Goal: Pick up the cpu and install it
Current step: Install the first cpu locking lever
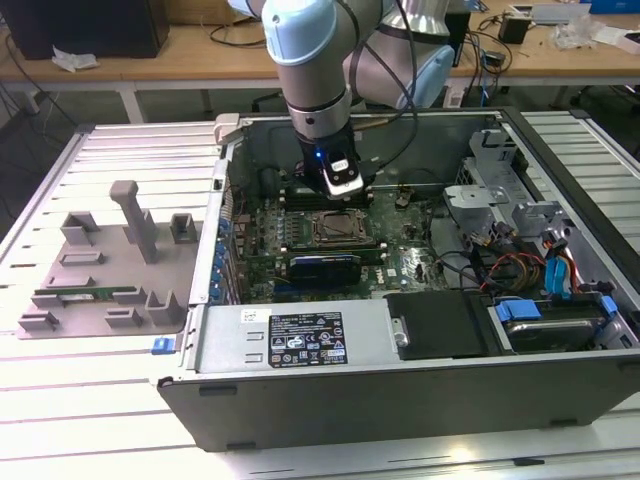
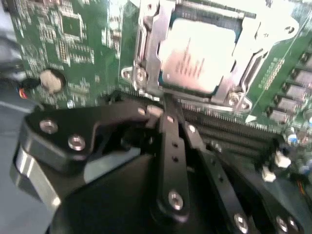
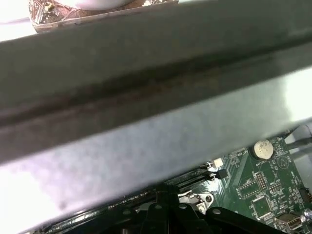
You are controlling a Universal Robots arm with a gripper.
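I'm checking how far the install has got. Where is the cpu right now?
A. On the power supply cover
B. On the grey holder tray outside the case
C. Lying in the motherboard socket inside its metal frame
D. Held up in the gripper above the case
C: in the second wrist view the cpu lies flat in the socket frame, beyond the gripper.
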